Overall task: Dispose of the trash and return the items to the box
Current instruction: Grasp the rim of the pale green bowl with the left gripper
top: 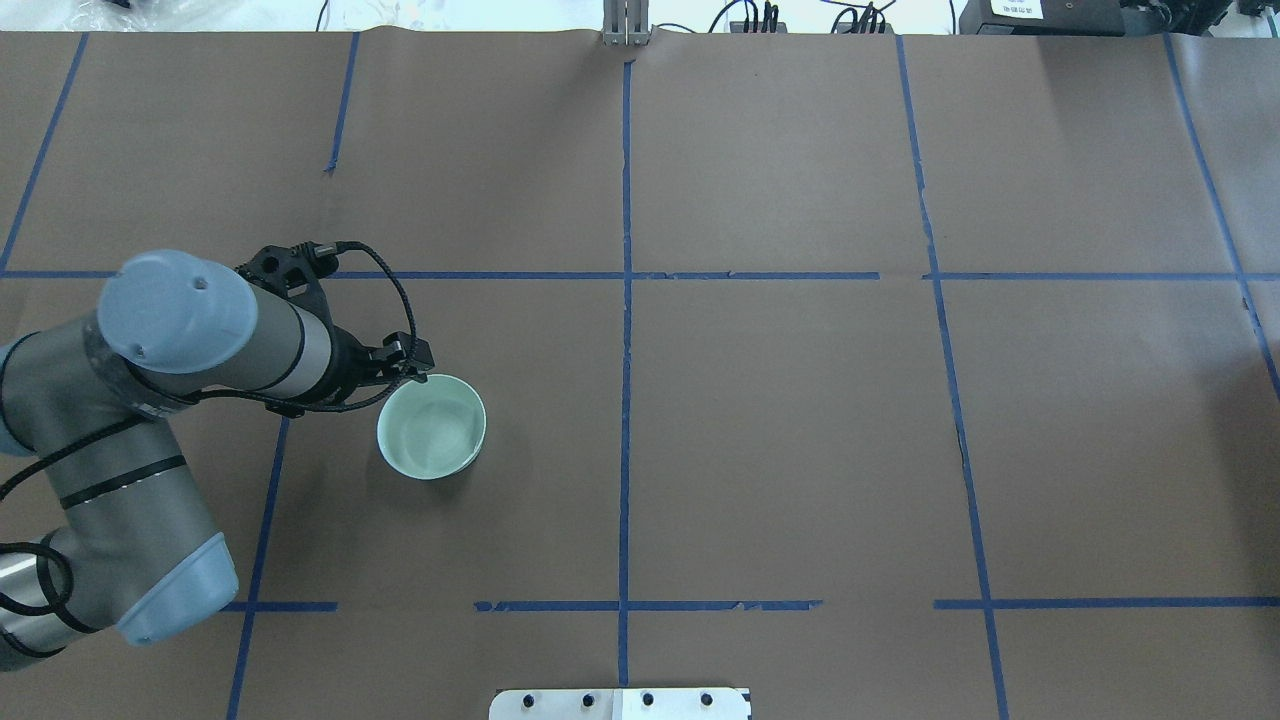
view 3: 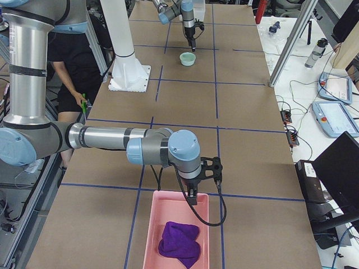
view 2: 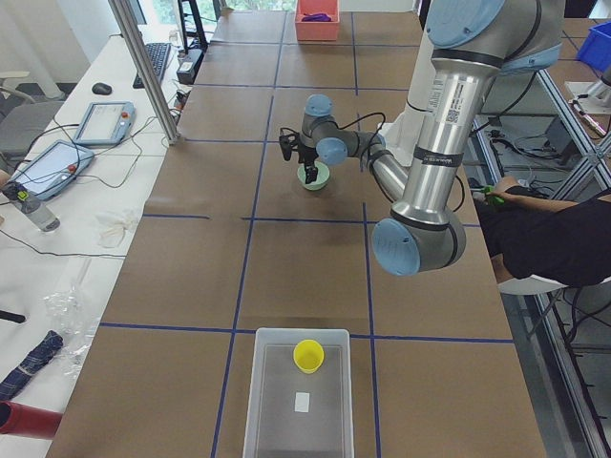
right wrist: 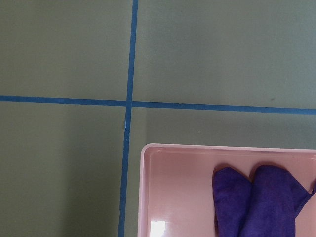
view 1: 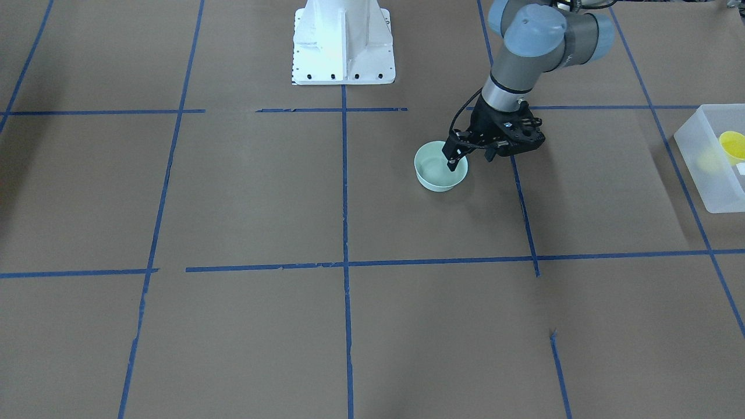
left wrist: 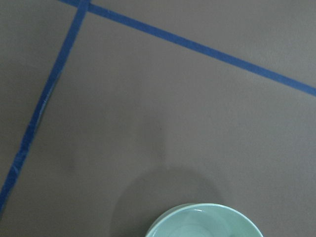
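At the left end of the desk point(top: 800, 450), close to the edge, sits the box point(view 2: 277, 420). The yellow cup point(view 2: 307, 355) stands inside it, so I think that one is already home.

Next comes the left gripper point(view 1: 455, 163). It hangs right at the bowl point(top: 432, 428). The bowl stands upright in the left half of the desk, about midway between the robot's edge and the far edge, and well apart from the box. One dark finger hovers above the bowl, by the part of the rim that faces the left end. The claw is not squeezing the rim; it is open.

The job now looks like picking up the bowl. To do it well, put one finger inside and one outside, with the bowl's wall between them. Squeeze gently until it feels firm. The bowl looks smooth, so it could slip or tip. Lift straight up, keep it flat, carry it to the left end, and set it down in the bare part of the box, beside the cup and not on top of it.

At the right end of the desk is a pink tray point(view 3: 168, 216) with a purple cloth point(view 3: 179, 246) in it. The right gripper point(view 3: 193, 199) hangs over the tray's rim. I cannot tell if that claw is loose or clenched.
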Robot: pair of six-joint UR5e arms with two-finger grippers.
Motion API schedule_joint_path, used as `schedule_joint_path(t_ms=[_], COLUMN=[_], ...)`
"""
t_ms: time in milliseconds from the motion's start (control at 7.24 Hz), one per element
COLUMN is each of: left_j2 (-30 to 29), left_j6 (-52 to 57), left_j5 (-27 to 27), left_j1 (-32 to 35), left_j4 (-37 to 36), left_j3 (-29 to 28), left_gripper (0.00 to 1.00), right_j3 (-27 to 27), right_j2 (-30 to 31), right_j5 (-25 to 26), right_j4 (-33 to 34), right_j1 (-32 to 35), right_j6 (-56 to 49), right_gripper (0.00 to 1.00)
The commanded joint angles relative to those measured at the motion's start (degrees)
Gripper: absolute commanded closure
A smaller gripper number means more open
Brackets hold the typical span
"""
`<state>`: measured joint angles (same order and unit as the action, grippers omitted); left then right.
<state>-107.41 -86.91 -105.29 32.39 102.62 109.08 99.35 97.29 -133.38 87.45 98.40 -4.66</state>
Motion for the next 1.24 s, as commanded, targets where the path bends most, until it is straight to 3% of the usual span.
schedule_joint_path(t_ms=[0, 552, 690, 829, 967, 1105], left_j2=[-0.69, 1.32, 1.42, 1.33, 1.24, 0.81], left_j6=[-1.33, -3.27, -3.27, -3.44, -3.45, -3.36], left_j5=[1.05, 1.05, 1.05, 1.05, 0.79, 0.53], left_j1=[-3.45, -6.02, -6.02, -6.02, -6.02, -6.02], left_j4=[-1.02, -0.84, -0.84, -0.93, -0.93, -0.93], left_j3=[-0.97, -2.56, -2.9, -2.38, -2.29, -2.38], left_gripper=[0.02, 0.17, 0.28, 0.74, 1.0, 1.0], right_j3=[0.49, 0.76, 0.76, 0.76, 0.76, 0.76], right_j2=[-0.08, -0.08, -0.08, -0.08, -0.08, -0.08], right_j5=[-1.08, -1.44, -1.44, -1.27, -0.83, -0.82], right_j4=[0.27, 0.0, 0.0, -0.08, -0.08, -0.17], right_j1=[-0.67, -1.02, -1.11, -1.2, -1.72, -1.9], right_j6=[0.36, 0.36, 0.36, 0.36, 0.27, 0.27], right_gripper=[0.0, 0.0, 0.0, 0.0, 0.0, 0.0])
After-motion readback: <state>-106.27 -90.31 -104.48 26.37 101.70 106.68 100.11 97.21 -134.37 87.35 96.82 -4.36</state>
